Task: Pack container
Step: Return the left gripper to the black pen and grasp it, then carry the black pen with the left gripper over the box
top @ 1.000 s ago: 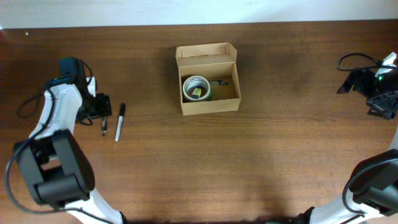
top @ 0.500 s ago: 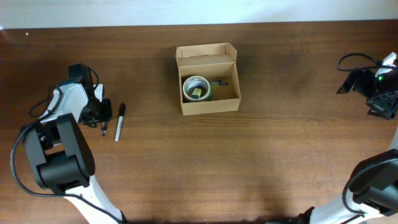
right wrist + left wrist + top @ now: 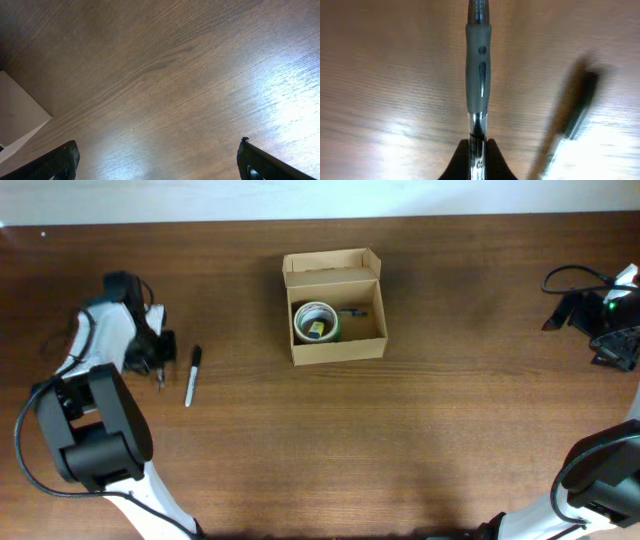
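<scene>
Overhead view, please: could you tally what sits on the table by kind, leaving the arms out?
Cardboard box: 1
Tape roll, inside the box: 1
Pens: 2, a silver pen gripped in the left pincer and a black-and-white pen lying on the table
Dark item in the box, too small to name: 1
Small yellowish item in the tape roll: 1
Total: 6

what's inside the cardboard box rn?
Inside the container: a tape roll lying flat at the left, a small yellowish item in its core, and a thin dark item to its right. The floor under the roll is covered; the dark item is too small to identify.
</scene>
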{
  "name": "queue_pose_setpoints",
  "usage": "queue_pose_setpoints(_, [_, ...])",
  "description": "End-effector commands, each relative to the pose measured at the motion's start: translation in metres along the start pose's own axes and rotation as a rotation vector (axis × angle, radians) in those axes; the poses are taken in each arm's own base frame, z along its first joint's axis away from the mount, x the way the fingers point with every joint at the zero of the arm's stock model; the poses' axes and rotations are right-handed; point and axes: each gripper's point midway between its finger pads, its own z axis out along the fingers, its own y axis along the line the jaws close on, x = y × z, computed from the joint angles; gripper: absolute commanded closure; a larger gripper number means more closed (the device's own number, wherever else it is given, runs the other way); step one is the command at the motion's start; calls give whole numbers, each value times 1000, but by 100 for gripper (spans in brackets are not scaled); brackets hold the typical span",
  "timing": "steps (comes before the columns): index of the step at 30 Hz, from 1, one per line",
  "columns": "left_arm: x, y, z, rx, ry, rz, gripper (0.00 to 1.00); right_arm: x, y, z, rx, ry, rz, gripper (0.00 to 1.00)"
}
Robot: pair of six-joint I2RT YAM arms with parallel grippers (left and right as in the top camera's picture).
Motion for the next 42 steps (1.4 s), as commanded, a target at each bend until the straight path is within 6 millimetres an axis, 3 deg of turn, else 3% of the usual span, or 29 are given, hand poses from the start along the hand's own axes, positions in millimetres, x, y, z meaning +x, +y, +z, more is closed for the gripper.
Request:
queue_pose_setpoints(1, [-66,-17,-85,39,-249,237,98,1,-1,0,5,2,9,1])
queue_pose_setpoints(5, [-102,-41,-173,-9,-433,401,98,1,-1,0,5,2,9,1])
queue_pose_setpoints(7, [-112,-56,-202,-22,-501,457,98,1,-1,0,5,2,9,1])
queue_pose_setpoints(9, [-116,-74,-222,-27,-543,522,99,1,-1,0,5,2,9,1])
queue_pose_setpoints(12, [-105,-128,-237,38,-572,766,98,1,-1,0,4,2,9,1])
queue_pose_setpoints(20, [-58,-264,-235,51,-572,1387,98,2,4,0,-25,7,9,1])
queue_pose_setpoints(26, [-38,-324,-215,62,-560,1630,98,4,4,0,-23,15,10,1])
queue_pose_setpoints(30, [-45,-344,-184,40,-530,1703,99,6,3,0,-21,22,11,1])
queue_pose_setpoints(38, [-76,-353,-134,-32,-496,1658,98,6,4,0,-22,22,11,1])
queue_pose_setpoints(42, [-80,-355,-112,-32,-463,1633,99,6,4,0,-22,22,11,1])
